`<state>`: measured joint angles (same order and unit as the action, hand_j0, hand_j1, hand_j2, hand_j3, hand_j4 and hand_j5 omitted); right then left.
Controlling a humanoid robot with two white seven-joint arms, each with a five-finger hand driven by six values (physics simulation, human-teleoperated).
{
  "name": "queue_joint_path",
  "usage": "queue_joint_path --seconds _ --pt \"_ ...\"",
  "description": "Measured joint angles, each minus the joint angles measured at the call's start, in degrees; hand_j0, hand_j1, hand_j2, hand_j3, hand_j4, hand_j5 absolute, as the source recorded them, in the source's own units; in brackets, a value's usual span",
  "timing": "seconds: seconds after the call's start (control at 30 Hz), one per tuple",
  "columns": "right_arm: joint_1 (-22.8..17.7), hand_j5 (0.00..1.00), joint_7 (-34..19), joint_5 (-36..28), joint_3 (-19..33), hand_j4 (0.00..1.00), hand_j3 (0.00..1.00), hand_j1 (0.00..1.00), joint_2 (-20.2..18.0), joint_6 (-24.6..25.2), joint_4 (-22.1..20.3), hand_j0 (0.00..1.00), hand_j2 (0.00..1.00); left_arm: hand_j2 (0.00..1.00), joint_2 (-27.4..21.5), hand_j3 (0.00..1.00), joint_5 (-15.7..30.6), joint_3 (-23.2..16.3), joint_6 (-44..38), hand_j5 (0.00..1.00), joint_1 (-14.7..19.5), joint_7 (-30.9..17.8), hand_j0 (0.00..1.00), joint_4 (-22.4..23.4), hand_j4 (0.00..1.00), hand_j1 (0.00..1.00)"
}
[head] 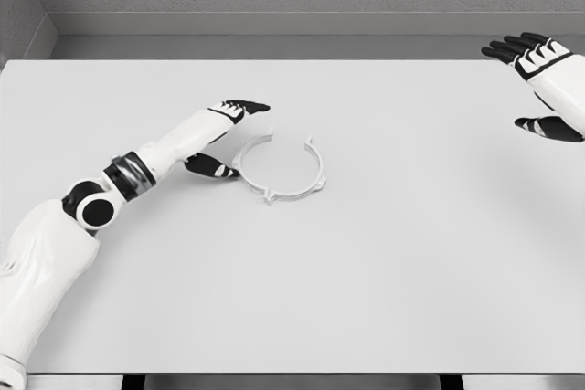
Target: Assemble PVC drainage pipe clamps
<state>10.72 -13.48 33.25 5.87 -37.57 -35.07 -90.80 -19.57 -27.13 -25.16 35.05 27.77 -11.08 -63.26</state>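
— Reaching in from the head view, my left hand (227, 139) sits just beside the clamp ring (281, 169), fingers spread, holding nothing. How do I take it cleanly?

— I'd judge: thumb under the near rim, fingers over the top, slowly.

— It looks thin, white, open at the top, with small lugs, lying flat mid-counter (411, 271). My right hand (539, 84) hovers far right, relaxed open.

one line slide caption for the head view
Left hand open beside a white clamp ring on the table; right hand open.
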Motion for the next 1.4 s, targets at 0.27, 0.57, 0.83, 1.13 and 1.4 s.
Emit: queue_joint_path --seconds 0.27,0.57,0.83,1.13,1.4 --pt "0.0 1.0 0.0 0.0 0.0 1.0 1.0 1.0 0.0 0.0 0.0 1.0 1.0 1.0 -0.6 1.0 0.3 0.5 0.0 1.0 0.4 0.0 1.0 0.4 1.0 1.0" --pt "0.0 1.0 0.0 0.0 0.0 1.0 1.0 1.0 0.0 0.0 0.0 1.0 1.0 1.0 -0.7 1.0 0.3 0.5 0.0 1.0 2.8 0.1 1.0 3.7 1.0 1.0" --pt "-0.1 1.0 0.0 0.0 0.0 1.0 1.0 1.0 0.0 0.0 -0.1 1.0 1.0 1.0 0.0 1.0 0.0 0.2 0.0 1.0 4.1 0.1 1.0 6.5 1.0 1.0" --pt "-0.1 1.0 0.0 0.0 0.0 1.0 1.0 1.0 0.0 0.0 -0.1 1.0 1.0 1.0 0.8 1.0 0.0 0.2 0.0 1.0 5.3 0.0 1.0 8.5 1.0 1.0" --pt "-0.1 1.0 0.0 0.0 0.0 1.0 1.0 1.0 0.0 0.0 -0.1 1.0 1.0 1.0 1.6 1.0 0.0 0.2 0.0 1.0 5.5 0.0 1.0 9.1 1.0 1.0"
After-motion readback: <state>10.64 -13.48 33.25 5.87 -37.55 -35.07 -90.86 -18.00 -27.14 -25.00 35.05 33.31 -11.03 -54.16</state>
